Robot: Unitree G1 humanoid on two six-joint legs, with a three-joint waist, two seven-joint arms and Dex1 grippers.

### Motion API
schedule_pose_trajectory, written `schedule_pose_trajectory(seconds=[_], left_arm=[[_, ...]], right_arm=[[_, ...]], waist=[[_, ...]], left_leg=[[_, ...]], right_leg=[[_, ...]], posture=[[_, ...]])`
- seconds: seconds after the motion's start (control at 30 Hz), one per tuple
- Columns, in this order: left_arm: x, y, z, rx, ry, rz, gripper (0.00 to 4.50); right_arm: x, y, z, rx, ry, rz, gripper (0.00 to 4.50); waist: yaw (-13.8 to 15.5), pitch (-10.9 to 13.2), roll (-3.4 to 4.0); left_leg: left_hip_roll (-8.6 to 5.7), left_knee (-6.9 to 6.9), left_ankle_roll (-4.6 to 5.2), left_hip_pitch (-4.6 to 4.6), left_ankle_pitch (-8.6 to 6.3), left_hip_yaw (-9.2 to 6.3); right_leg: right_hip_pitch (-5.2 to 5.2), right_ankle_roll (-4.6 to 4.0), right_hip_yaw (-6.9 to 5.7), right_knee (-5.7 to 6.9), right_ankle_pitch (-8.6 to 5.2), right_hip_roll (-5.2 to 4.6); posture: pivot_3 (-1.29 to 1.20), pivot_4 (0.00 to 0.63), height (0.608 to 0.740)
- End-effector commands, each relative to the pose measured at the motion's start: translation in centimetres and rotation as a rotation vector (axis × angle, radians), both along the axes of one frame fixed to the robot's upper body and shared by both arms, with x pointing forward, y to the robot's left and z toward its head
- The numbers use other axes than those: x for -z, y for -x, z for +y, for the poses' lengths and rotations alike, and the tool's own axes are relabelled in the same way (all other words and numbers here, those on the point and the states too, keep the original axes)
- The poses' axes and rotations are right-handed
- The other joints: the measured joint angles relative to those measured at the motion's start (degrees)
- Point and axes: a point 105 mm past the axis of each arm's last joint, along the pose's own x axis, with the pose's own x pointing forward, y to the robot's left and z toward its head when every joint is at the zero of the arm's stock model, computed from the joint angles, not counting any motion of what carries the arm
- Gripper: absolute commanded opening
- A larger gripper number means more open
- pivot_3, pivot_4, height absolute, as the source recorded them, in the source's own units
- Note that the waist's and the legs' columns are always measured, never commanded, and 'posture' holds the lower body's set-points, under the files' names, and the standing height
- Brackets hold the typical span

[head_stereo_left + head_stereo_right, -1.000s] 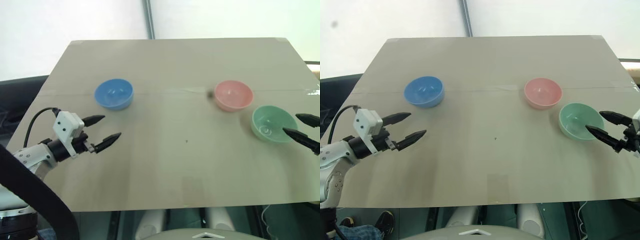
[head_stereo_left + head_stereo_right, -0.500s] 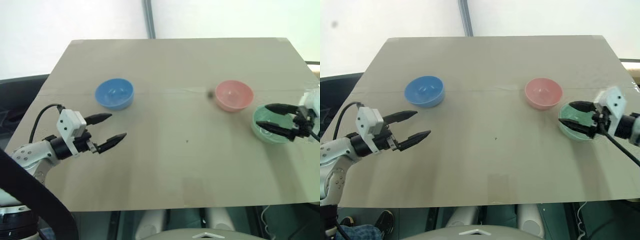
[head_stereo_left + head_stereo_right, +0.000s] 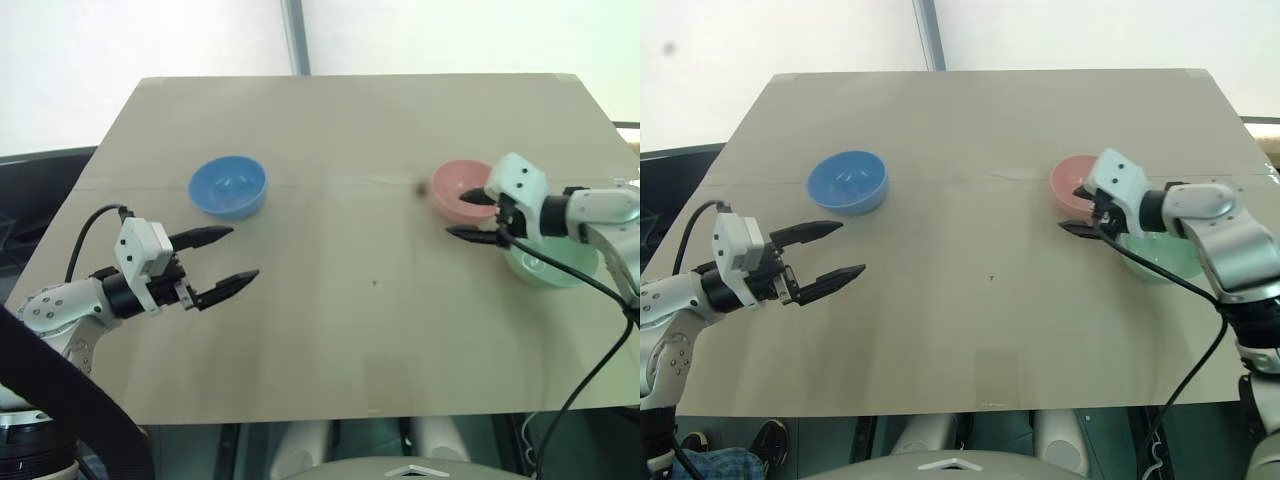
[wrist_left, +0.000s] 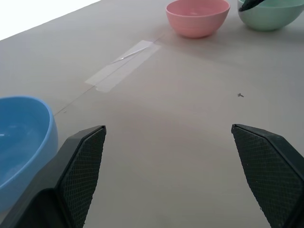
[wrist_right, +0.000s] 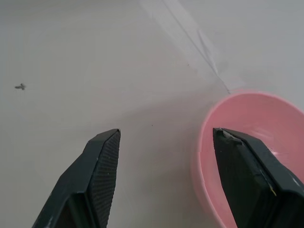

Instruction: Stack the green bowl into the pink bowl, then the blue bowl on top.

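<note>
The blue bowl [image 3: 228, 187] stands on the left of the table, also in the left wrist view [image 4: 19, 142]. The pink bowl [image 3: 455, 182] stands on the right, and the green bowl [image 3: 555, 268] sits beside it, nearer and further right, partly hidden by my right arm. My right gripper [image 3: 456, 215] is open and empty at the pink bowl's [image 5: 247, 114] near left rim, one finger [image 5: 242, 166] over the bowl, the other [image 5: 99, 166] over the table. My left gripper [image 3: 244, 252] hangs open and empty a little nearer than the blue bowl.
All three bowls rest on a tan cardboard tabletop [image 3: 350, 330] with a taped seam [image 4: 121, 66] across it. A black cable [image 3: 580, 330] hangs from the right arm over the table's near right part.
My right gripper has swung left from beside the green bowl, across it, to the pink bowl's rim, still empty. The bowls stay put. The left gripper has barely shifted.
</note>
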Motion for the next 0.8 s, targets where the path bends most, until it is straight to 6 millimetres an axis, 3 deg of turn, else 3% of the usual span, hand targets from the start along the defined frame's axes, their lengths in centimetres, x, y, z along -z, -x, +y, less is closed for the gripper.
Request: schedule_pose_trajectory(seconds=[0.03,0.2,0.23,0.3,0.47,0.67,0.8], left_arm=[[-1.0,0.2,-0.9,0.043,0.008,-0.049,4.5],[-1.2,0.0,-0.9,0.034,0.007,-0.073,4.5],[-1.2,-0.1,-1.0,0.031,0.009,-0.077,4.5],[-1.3,-0.1,-1.0,0.031,0.01,-0.081,4.5],[-1.2,-0.2,-1.1,0.029,0.013,-0.087,4.5],[-1.2,-0.3,-1.1,0.027,0.017,-0.09,4.5],[-1.1,-0.5,-1.1,0.03,0.017,-0.087,4.5]], right_arm=[[0.9,-1.7,-0.6,0.055,0.089,0.0,3.39],[1.9,-3.4,-1.2,0.094,0.154,0.003,3.39],[1.9,-3.7,-1.3,0.109,0.154,0.003,3.17],[2.0,-3.9,-1.2,0.1,0.167,-0.004,2.59],[1.6,-3.8,-0.7,0.062,0.176,-0.025,0.2],[0.8,-3.3,0.2,-0.013,0.188,-0.079,0.09],[0.3,1.2,3.9,-0.278,0.167,-0.069,0.09]], waist=[[0.0,0.0,0.0],[-0.3,0.0,0.0],[-0.5,0.0,0.01],[-1.0,0.0,0.0],[-1.7,0.0,0.01],[-1.6,0.0,0.01],[-1.6,0.0,0.01]], left_leg=[[0.0,0.0,0.0,-0.07,0.0,-0.01],[-0.07,0.2,-0.02,-0.79,0.02,-0.04],[-0.08,0.2,-0.02,-0.83,0.02,-0.02],[-0.08,0.2,-0.03,-0.92,0.02,-0.01],[-0.08,0.2,-0.03,-0.92,0.02,-0.02],[-0.08,0.24,-0.03,-0.89,0.03,-0.01],[-0.07,0.23,-0.03,-0.96,0.02,-0.03]], right_leg=[[-0.06,0.0,-0.02,0.0,0.0,0.0],[-0.79,-0.01,-0.06,0.19,0.01,-0.04],[-0.84,-0.01,-0.06,0.19,0.01,-0.04],[-0.91,-0.01,-0.07,0.19,0.01,-0.06],[-0.91,-0.01,-0.09,0.19,0.01,-0.06],[-0.91,-0.01,-0.08,0.29,0.01,-0.05],[-0.98,-0.01,-0.09,0.29,0.01,-0.06]], posture=[[0.0,0.15,0.74],[0.0,0.15,0.74],[0.0,0.15,0.74],[0.0,0.15,0.74],[0.0,0.15,0.74],[0.0,0.15,0.74],[0.0,0.15,0.74]])
